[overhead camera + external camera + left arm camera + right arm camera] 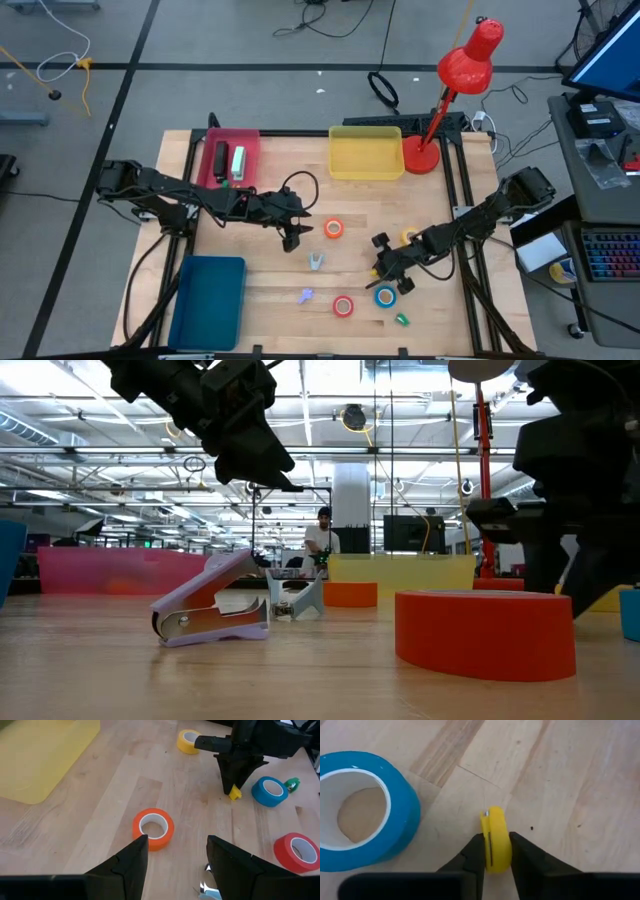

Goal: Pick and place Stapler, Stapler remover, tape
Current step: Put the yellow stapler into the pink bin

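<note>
right gripper (492,851) is pinching a small yellow stapler remover (495,837) edge-on, fingers nearly together w/ the piece upright between them, just beside the blue tape (362,810). to do it well: keep the squeeze centred, lift straight up so it doesn't twist or clip the blue tape. left gripper (175,862) hangs spread & empty, farther from the blue tape, over the orange tape (153,828).
</note>
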Robot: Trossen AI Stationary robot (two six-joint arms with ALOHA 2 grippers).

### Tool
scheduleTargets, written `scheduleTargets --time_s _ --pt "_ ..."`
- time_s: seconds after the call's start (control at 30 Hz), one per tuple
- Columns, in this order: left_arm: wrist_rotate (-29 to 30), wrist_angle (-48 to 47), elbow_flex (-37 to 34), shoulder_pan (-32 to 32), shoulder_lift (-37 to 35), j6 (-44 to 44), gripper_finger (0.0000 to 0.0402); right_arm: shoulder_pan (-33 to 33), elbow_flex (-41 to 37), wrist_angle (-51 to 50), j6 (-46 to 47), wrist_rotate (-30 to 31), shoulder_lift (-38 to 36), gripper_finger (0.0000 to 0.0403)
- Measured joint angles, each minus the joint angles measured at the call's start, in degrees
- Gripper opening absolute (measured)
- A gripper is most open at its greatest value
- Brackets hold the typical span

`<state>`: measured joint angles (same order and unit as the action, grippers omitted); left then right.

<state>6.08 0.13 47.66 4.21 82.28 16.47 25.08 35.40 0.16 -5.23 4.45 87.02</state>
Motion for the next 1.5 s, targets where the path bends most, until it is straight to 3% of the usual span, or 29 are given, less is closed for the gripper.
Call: scheduleTargets --time_s 0.27,0.53,0.73,0.97,1.23,1.5 --pt "0.1 2.0 0.0 1.7 0.0 -1.3 0.0202 -0.4 -0.2 2.1 -0.6 3.8 -3.0 0.0054" --pt "5.1 11.2 0.0 8.5 0.6 -14.2 0.0202 -4.0 -0.1 10.4 -1.6 5.5 -10.5 0.0055" --pt "11.6 19.9 0.3 13.3 5.2 -25.1 0.0202 -8.2 0.0 18.9 1.1 -3.1 -12.3 0.0055" --pt "18.8 30.5 2.9 16.4 13.4 -37.6 0.0202 -13.2 0.0 21.8 9.1 -12.6 -12.1 0.0055" --pt "21.9 29.6 9.7 16.8 20.4 -45.1 0.0202 -17.7 0.0 25.0 17.4 -20.8 -12.1 0.0055" --pt "24.6 23.5 15.0 16.3 22.5 -46.1 0.0202 -19.1 0.0 23.9 21.3 -21.2 -12.1 0.0055"
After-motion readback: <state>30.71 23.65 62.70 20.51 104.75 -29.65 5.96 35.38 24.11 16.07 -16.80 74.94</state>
